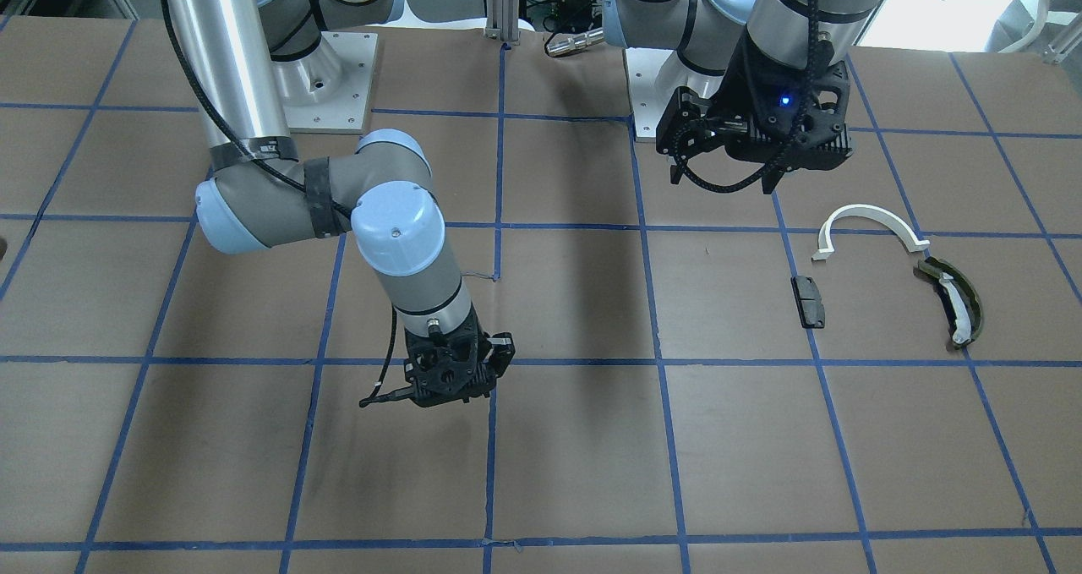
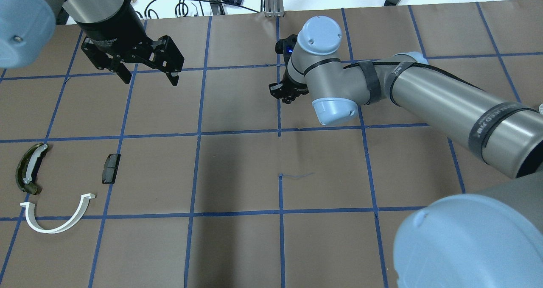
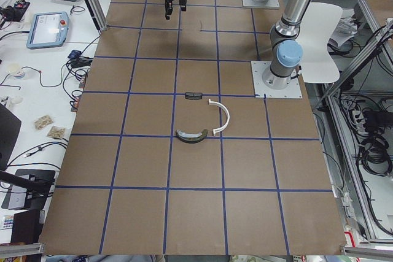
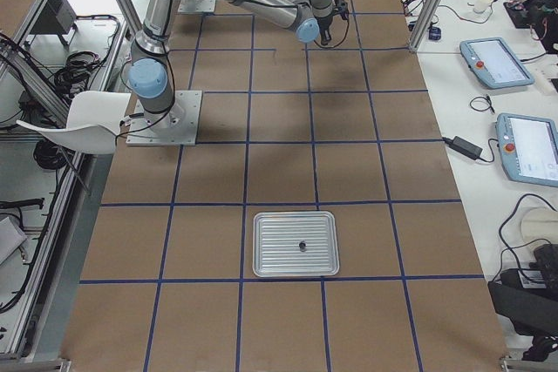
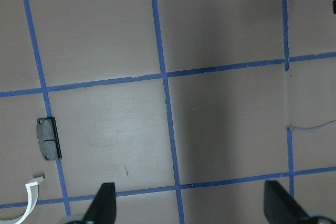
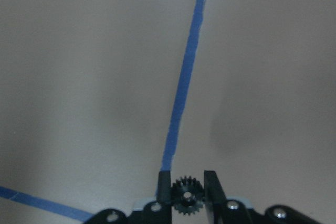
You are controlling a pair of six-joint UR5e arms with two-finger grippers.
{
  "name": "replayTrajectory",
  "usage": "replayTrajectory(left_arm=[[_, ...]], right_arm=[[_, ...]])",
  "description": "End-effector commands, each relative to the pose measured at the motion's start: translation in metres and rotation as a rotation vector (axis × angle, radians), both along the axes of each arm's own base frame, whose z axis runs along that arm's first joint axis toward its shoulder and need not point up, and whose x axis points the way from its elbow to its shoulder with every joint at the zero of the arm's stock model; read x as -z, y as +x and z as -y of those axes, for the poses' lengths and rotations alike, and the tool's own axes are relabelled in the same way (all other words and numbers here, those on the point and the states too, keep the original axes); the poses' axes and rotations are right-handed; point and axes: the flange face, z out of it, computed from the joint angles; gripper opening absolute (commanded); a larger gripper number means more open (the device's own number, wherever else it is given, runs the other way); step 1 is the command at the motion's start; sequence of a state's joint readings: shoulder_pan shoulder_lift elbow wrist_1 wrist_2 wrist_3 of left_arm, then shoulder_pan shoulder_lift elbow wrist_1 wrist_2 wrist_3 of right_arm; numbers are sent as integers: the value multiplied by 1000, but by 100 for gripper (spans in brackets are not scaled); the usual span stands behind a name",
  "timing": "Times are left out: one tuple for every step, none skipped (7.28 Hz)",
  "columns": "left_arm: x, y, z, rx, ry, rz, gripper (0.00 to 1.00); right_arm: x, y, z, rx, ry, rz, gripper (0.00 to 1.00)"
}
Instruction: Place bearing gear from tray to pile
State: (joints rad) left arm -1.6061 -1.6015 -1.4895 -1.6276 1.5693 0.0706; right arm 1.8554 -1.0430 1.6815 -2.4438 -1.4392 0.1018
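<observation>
Front view, left to right.

- **Lower left-centre:** right gripper, fingers clamped on one small black bearing gear, over bare table.
- **Upper right:** left gripper, fingers spread wide, empty.
- **Far right:** pile, three parts: one white arc, one dark pad, one olive shoe.
- **Right-side view only:** one tray.

Judged: gear is out of the tray. Release onto the bare table comes next.

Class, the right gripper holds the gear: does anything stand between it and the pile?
Nothing visible lies on the table between the gear in the right gripper and the pile. The open left gripper hangs above the table near the pile, touching nothing.
</observation>
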Motion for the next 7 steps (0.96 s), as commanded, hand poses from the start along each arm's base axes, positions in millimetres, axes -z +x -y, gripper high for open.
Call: replayTrajectory(left_arm=[[0, 0, 0, 0, 0, 0, 100], [0, 0, 0, 0, 0, 0, 100], [0, 0, 0, 0, 0, 0, 100], [0, 0, 0, 0, 0, 0, 100], [0, 0, 0, 0, 0, 0, 100], [0, 0, 0, 0, 0, 0, 100], [0, 0, 0, 2, 1, 3, 100]], right_arm=[[28, 18, -23, -5, 58, -14, 45], [24, 17, -22, -8, 53, -17, 99], [15, 3, -12, -3, 26, -42, 100], [-3, -34, 7, 14, 6, -56, 100], [-31, -87, 17, 34, 64, -70, 100], [-61, -136, 19, 52, 52, -77, 100], [-87, -181, 20, -57, 3, -110, 100]])
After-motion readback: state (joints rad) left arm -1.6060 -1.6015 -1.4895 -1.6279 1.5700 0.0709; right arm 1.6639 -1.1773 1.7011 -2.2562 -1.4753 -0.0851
